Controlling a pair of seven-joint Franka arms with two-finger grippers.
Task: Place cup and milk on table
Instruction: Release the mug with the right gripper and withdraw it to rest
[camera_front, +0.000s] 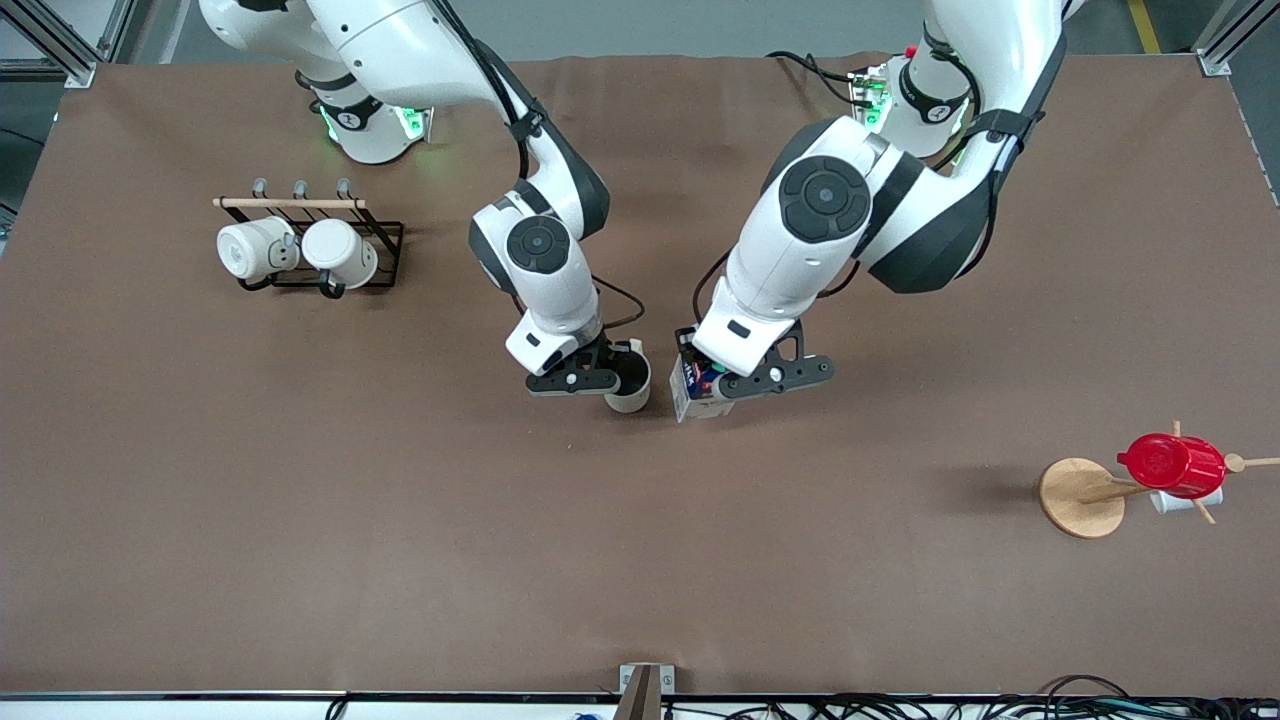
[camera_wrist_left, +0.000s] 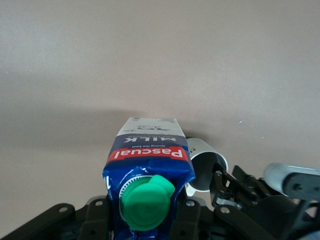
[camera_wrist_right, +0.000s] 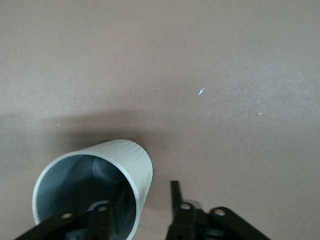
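The cup (camera_front: 629, 384) and the milk (camera_front: 697, 392) stand side by side at mid-table (camera_front: 400, 520), the milk toward the left arm's end. The right gripper (camera_front: 612, 372) grasps the cup's rim, one finger inside. The left gripper (camera_front: 722, 383) clamps the milk's upper part.

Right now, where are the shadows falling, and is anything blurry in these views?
Front view: soft shadows lie on the table beside the cup and milk, lighting even. Left wrist view: milk label is sharp, green cap slightly soft. Right wrist view: a dark shadow spreads beside the cup, and the nearest fingers look blurred.
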